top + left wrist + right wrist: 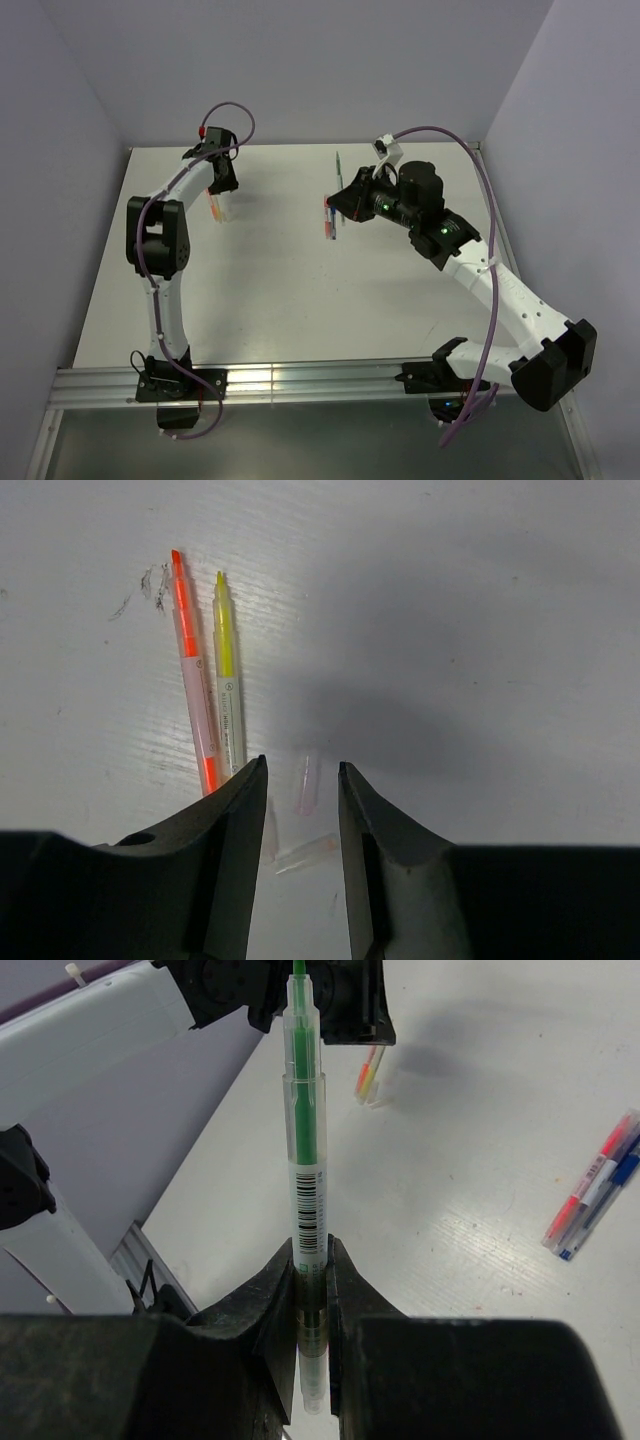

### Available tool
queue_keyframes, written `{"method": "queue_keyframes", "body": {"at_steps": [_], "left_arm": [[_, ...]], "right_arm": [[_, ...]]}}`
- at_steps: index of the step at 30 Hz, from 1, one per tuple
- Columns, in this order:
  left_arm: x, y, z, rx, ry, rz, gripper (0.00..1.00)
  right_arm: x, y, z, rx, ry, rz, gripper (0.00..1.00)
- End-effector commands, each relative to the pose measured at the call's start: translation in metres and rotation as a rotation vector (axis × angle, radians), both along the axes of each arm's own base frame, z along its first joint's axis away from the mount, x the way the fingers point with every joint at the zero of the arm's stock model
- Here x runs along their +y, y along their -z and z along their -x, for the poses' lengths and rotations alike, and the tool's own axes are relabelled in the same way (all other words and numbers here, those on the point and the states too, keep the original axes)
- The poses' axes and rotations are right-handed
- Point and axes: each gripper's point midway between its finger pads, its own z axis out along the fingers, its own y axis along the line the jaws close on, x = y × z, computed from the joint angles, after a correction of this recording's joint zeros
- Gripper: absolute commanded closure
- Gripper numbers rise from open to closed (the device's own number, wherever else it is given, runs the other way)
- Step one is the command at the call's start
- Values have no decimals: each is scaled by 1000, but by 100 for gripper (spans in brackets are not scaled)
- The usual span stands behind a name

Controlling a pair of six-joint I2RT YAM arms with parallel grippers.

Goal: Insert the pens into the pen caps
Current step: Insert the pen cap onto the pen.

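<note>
Right gripper (312, 1260) clenched on green pen (303, 1130) — arm stretched forward-left | left gripper (302, 765) parted, pointing down over pen caps (306, 783)

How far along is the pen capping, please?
Done: nothing seen; orange pen and yellow pen lie bare-tipped. In hand: right tool grips a green pen; left tool hangs open over loose clear caps. Left: those two, plus the red and blue pens, capping unclear.
</note>
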Motion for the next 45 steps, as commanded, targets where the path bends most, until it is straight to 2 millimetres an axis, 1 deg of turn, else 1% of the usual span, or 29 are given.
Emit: {"method": "queue_keyframes", "body": {"at_steps": [1, 6, 17, 22, 29, 33, 43, 45], "left_arm": [[1, -4, -6, 10, 36, 1, 61], [1, 9, -4, 47, 46, 15, 61], [-9, 26, -1, 93, 90, 52, 62], [-7, 27, 0, 98, 84, 45, 61], [-7, 34, 4, 119, 84, 46, 60], [-7, 35, 3, 120, 86, 46, 59], [-6, 42, 3, 138, 88, 35, 60], [-6, 44, 2, 141, 88, 36, 62]], "right_arm": [[0, -3, -2, -25, 3, 9, 99], [0, -1, -2, -21, 3, 12, 100], [0, -1, -3, -23, 9, 16, 100], [-1, 1, -4, -21, 10, 18, 100], [0, 2, -5, -20, 7, 18, 100], [0, 2, -4, -22, 8, 19, 100], [0, 3, -4, -19, 6, 20, 100], [0, 3, -4, -20, 6, 21, 100]]}}
